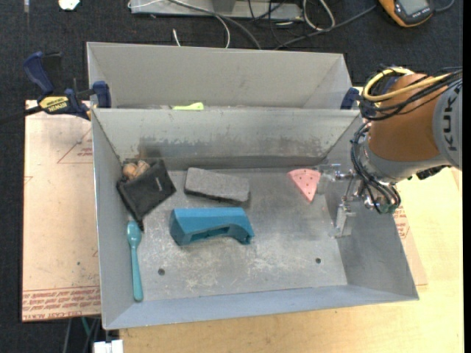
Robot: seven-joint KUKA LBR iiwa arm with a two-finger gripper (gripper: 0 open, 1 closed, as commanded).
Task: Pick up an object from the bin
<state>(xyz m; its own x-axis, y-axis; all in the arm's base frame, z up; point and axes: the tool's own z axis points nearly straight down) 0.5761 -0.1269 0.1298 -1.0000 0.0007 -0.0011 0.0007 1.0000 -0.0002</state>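
Note:
My gripper (341,219) hangs low at the right side of the bin, close to the right wall and just above the floor. A pink triangular wedge (305,183) lies a little to its upper left, right at the tip of its upper finger. Further left a grey oblong block (216,184) rests near the back wall. In front of the block sits a blue plastic handle-shaped piece (212,226). I see nothing held in the gripper.
At the left lie a black pouch-like thing (146,190), a small brownish lump (133,169) behind it and a teal spoon (135,262) along the left wall. A yellow-green scrap (188,107) lies behind the partition. Bare floor spreads across the front right.

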